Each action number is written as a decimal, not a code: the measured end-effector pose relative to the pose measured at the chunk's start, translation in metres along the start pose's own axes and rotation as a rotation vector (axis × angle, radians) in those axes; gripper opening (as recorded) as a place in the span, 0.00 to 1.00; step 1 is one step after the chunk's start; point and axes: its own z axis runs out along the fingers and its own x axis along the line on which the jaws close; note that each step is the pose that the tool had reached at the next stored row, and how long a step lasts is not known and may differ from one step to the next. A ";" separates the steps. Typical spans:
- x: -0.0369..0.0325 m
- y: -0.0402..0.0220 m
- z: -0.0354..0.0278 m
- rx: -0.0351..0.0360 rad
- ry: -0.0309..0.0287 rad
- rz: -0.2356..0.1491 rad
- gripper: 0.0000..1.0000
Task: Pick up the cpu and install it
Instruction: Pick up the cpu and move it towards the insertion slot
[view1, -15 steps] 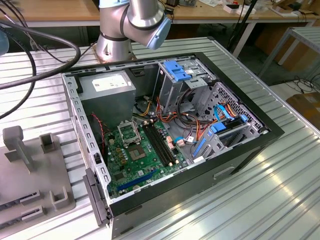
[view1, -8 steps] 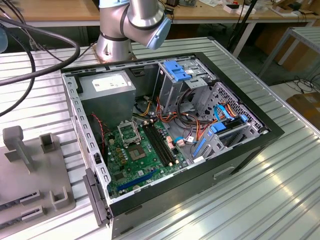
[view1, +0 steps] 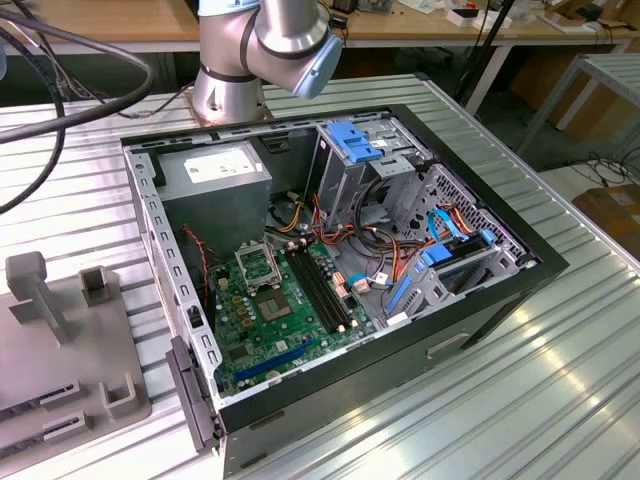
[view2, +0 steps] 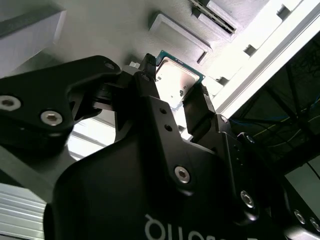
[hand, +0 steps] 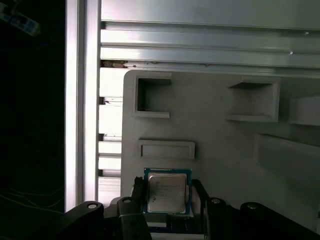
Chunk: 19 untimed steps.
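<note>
The cpu (hand: 167, 190), a small square chip with a dull silver top and a green rim, sits between the two black fingers of my gripper (hand: 168, 198). Each finger lies against one of its edges, over a grey moulded fixture tray (hand: 225, 150). In the second wrist view the cpu (view2: 176, 79) shows bright past the fingertips (view2: 147, 67) of the gripper (view2: 174, 84). The green motherboard (view1: 290, 310) lies inside the open computer case (view1: 480, 300), and its metal socket frame (view1: 254, 264) is hinged up.
The grey fixture tray (view1: 60, 350), with raised posts and pockets, lies at the exterior view's left on the ribbed aluminium table (view1: 560, 380). The arm's base (view1: 230, 90) stands behind the case. Thick cables (view1: 60, 80) hang at the far left. Drive cages and wiring crowd the case's right half.
</note>
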 end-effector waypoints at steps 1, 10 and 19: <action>0.0000 0.0000 -0.0013 0.0000 -0.0001 0.000 0.47; 0.0001 -0.0001 -0.0034 -0.0001 0.0000 0.000 0.47; 0.0001 -0.0001 -0.0064 0.0000 0.0001 0.000 0.47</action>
